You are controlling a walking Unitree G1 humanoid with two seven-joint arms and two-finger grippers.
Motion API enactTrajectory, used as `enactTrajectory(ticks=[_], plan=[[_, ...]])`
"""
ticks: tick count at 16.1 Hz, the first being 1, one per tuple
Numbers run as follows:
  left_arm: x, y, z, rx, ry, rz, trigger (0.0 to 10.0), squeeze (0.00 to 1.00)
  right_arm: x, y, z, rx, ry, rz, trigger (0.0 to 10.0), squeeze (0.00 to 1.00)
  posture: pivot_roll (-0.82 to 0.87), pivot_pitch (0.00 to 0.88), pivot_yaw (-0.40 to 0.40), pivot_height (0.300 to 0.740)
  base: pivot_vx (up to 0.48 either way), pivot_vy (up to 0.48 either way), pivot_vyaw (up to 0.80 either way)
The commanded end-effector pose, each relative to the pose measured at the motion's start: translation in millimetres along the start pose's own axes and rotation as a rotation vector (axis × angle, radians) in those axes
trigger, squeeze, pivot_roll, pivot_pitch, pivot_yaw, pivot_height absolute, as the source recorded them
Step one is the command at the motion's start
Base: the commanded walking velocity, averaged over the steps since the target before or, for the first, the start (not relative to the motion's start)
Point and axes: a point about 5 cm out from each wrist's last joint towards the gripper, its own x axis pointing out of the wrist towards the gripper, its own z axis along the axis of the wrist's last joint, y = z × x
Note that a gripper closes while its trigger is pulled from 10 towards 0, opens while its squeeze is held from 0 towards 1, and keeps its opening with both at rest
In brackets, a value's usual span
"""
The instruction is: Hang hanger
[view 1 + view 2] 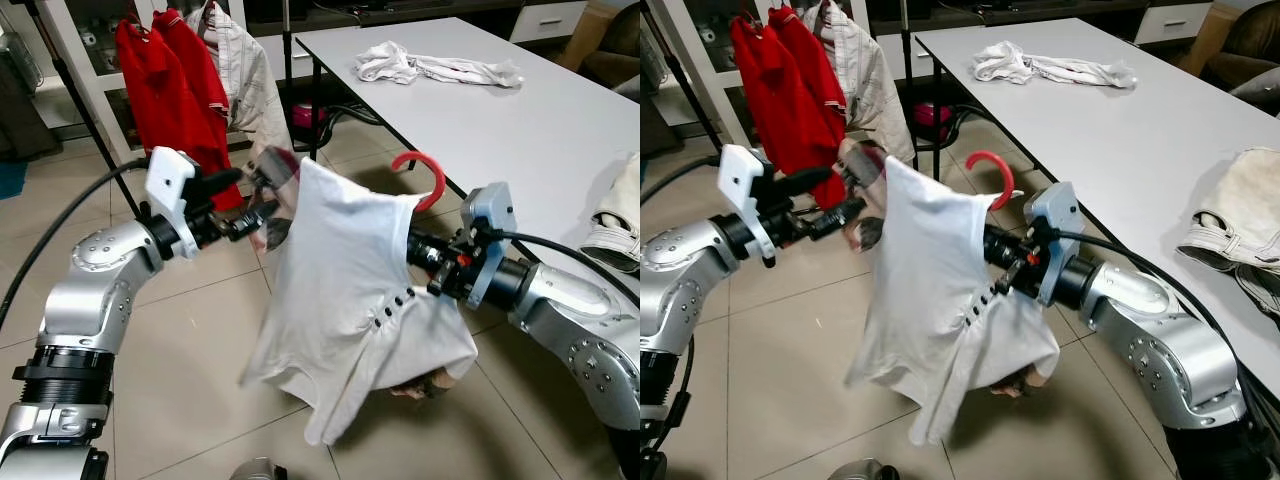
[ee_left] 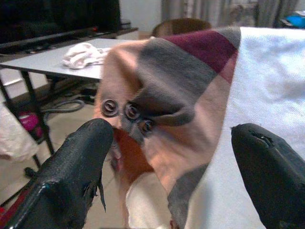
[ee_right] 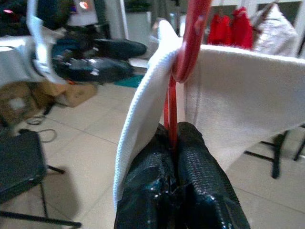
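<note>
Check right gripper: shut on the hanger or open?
Shut. The right gripper has both black fingers pressed together on the red hanger, with the white shirt draped over it.

Both silver arms reach forward and inward, elbows bent. The left tool [image 1: 262, 203] sits at upper left, its black fingers [image 2: 71, 167] spread wide apart, one to each side of cloth. The right tool [image 3: 177, 157] points left from the right forearm, fingers pressed together and clamped on a red hanger [image 1: 428, 178].
</note>
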Motion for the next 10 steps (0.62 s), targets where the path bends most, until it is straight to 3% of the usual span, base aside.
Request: enactTrajectory(ticks=[1, 5, 9, 10], plan=[[-0.4, 3.5, 2.9, 0.003, -0.004, -0.013, 10.0, 0.0, -5.7, 3.5, 10.4, -0.026, -0.034, 0.04, 10.0, 0.0, -0.02, 0.0, 0.024, 0.74, 0.0, 0.0, 0.0], [-2.4, 15.4, -1.4, 0.028, 0.053, 0.0, 10.0, 0.0, -6.8, 6.9, 13.1, -0.019, -0.046, 0.094, 10.0, 0.0, -0.02, 0.0, 0.024, 0.74, 0.0, 0.0, 0.0], [-0.3, 20.1, -2.2, -0.016, 0.028, 0.0, 10.0, 0.0, -9.7, 12.2, 16.1, -0.003, -0.056, 0.141, 10.0, 0.0, -0.02, 0.0, 0.022, 0.74, 0.0, 0.0, 0.0], [0.3, 20.2, -2.7, -0.012, 0.033, -0.012, 4.0, 0.0, -9.9, 12.5, 16.1, -0.004, -0.055, 0.144, 10.0, 0.0, -0.02, 0.0, 0.023, 0.74, 0.0, 0.0, 0.0]])
